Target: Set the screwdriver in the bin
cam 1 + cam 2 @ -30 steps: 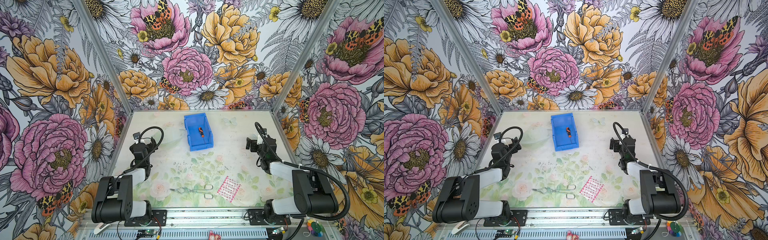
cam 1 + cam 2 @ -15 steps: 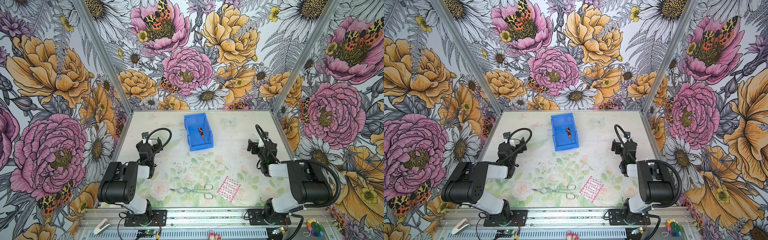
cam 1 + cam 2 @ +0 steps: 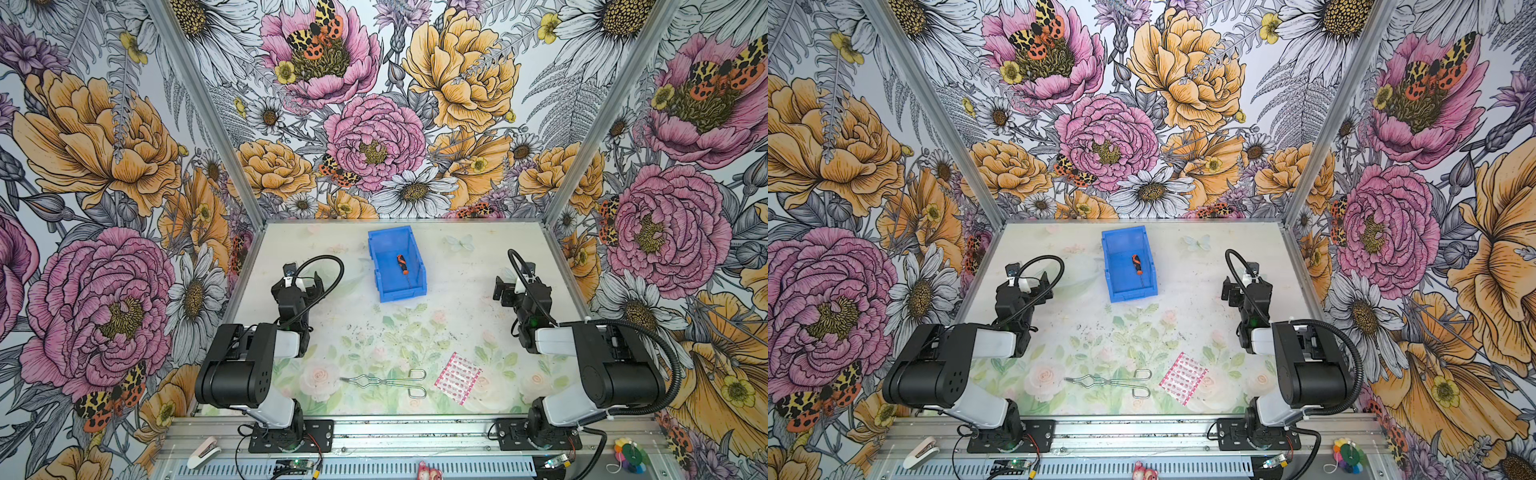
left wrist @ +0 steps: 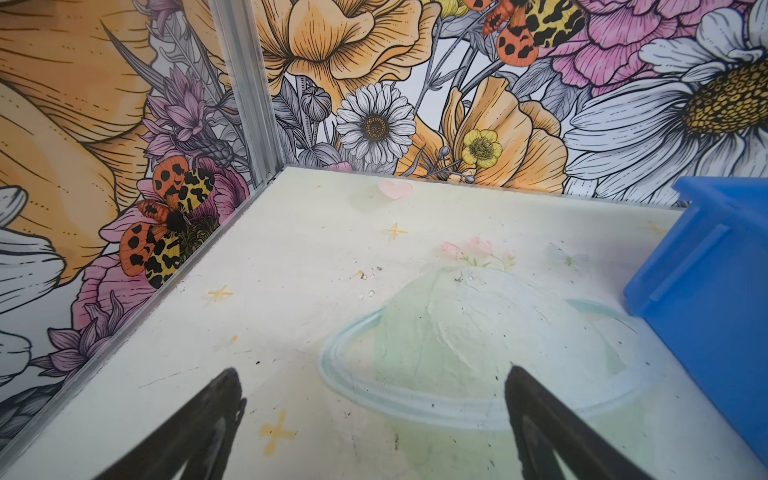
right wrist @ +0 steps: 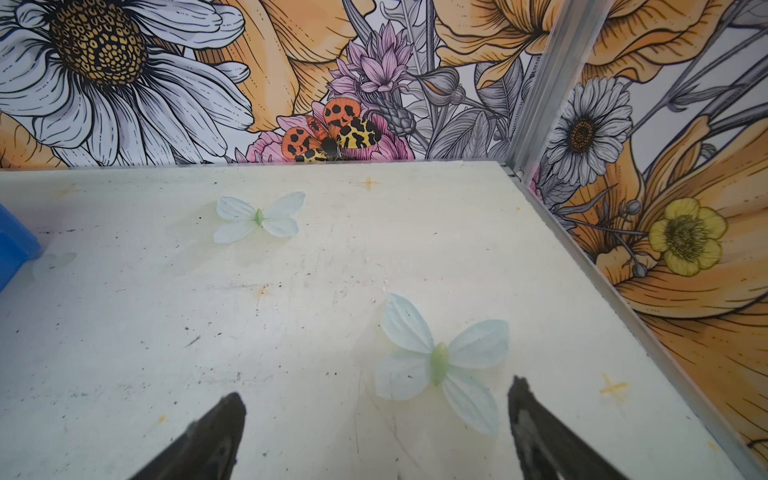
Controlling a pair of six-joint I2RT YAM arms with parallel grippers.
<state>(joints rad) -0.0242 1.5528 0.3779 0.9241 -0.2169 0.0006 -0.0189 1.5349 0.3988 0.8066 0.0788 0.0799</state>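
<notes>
Top views, both: we log the screwdriver (image 3: 402, 264) lying inside the bin (image 3: 404, 294), handle toward the back wall. We judge the task done, with nothing left to place. Left gripper (image 4: 372, 382): jaws spread wide, empty, over bare table (image 4: 291, 291), bin near. Right gripper (image 5: 374, 390): likewise spread, empty. The screwdriver lies well apart from both.

Bright, even light, faint shadows; wrist views bend at edges, near fingers (image 4: 199, 424) blurred.
</notes>
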